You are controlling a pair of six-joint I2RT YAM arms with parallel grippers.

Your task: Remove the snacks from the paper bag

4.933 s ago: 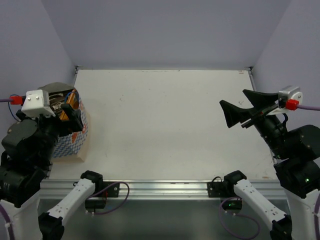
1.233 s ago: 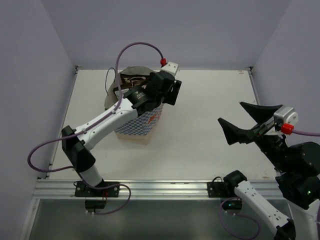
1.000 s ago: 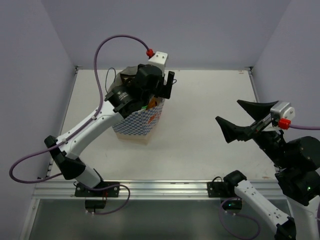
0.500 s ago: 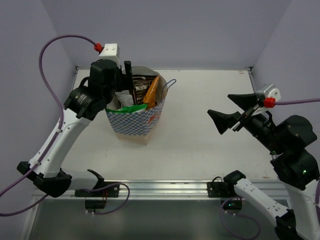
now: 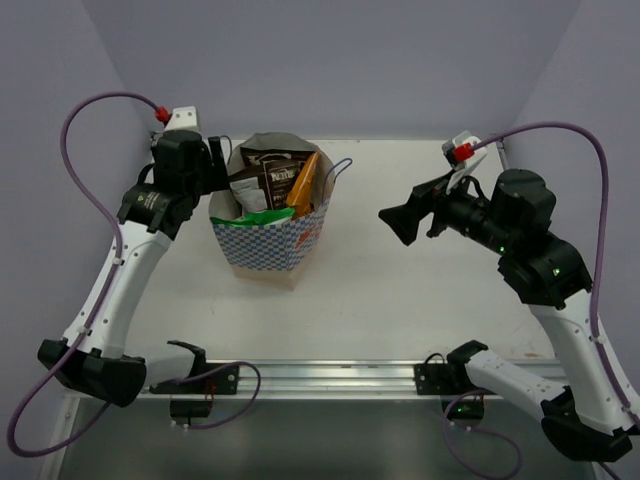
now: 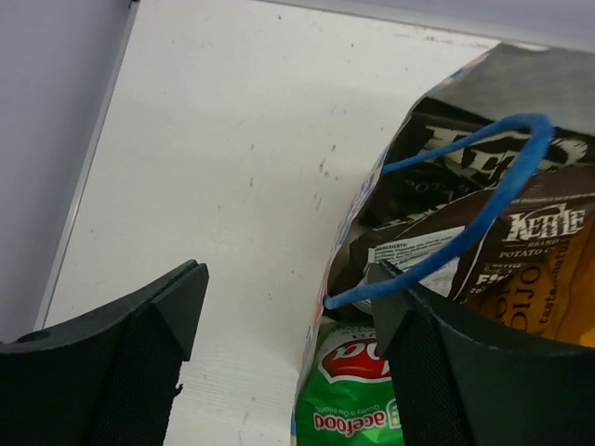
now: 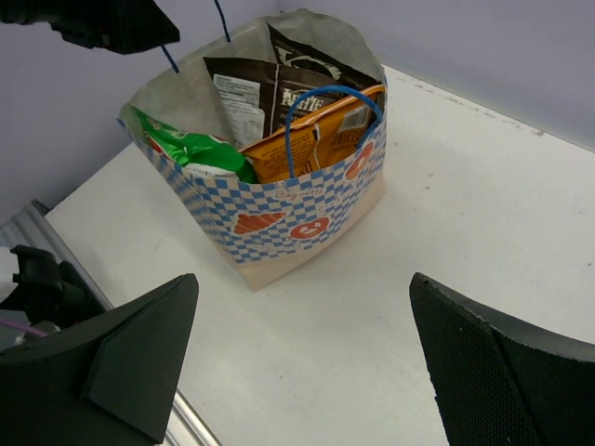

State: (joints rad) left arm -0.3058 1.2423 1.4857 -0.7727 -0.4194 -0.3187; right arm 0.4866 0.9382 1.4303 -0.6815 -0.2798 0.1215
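Observation:
The paper bag (image 5: 272,243) stands upright and open at the table's back left, blue-and-white check with blue string handles (image 6: 469,216). Inside it stand two dark brown packets (image 5: 270,176), an orange packet (image 5: 304,184) and a green-and-white chip bag (image 5: 262,215). My left gripper (image 5: 218,168) is open at the bag's left rim. In the left wrist view one finger is outside over the table and the other over the packets, and the gripper (image 6: 286,279) holds nothing. My right gripper (image 5: 405,205) is open and empty, in the air right of the bag. The right wrist view (image 7: 302,279) shows the whole bag (image 7: 279,218).
Purple walls close the table at the left, back and right. An aluminium rail (image 5: 320,375) runs along the near edge. The white tabletop (image 5: 420,290) lies bare between the bag and the right arm. A purple cable (image 5: 95,110) loops above the left arm.
The bag went from the left edge to the back left. My left gripper then swung from over the bag to its left rim. My right arm came down and reached toward the bag.

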